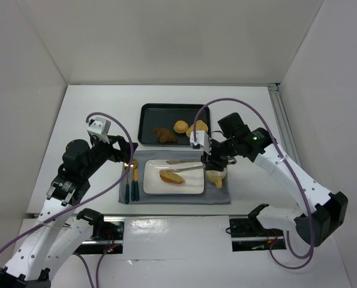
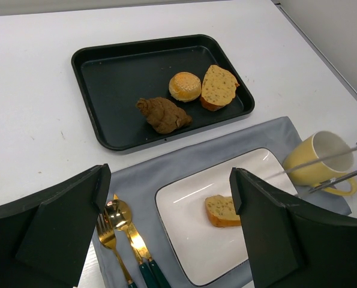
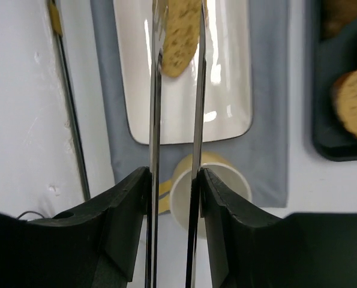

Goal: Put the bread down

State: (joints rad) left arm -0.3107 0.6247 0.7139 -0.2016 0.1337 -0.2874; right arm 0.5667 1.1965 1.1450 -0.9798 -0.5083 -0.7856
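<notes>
The bread point(image 1: 171, 176), a small golden-brown slice, lies on the white plate point(image 1: 190, 186). It also shows in the left wrist view point(image 2: 221, 210), half hidden by a finger, and in the right wrist view point(image 3: 179, 33). My right gripper point(image 1: 213, 161) point(image 3: 174, 174) is shut on metal tongs point(image 1: 187, 167) point(image 3: 156, 108), whose two arms reach over the plate and straddle the bread. I cannot tell whether the tips touch it. My left gripper point(image 1: 129, 157) point(image 2: 166, 180) is open and empty to the left of the plate.
A black tray point(image 1: 148, 117) point(image 2: 106, 90) behind the plate holds a round bun point(image 2: 185, 86), a wider slice point(image 2: 219, 87) and a brown pastry point(image 2: 164, 114). A yellow mug point(image 1: 216, 177) point(image 2: 319, 162) stands right of the plate. Gold cutlery point(image 2: 121, 234) lies on the grey mat point(image 1: 220, 195).
</notes>
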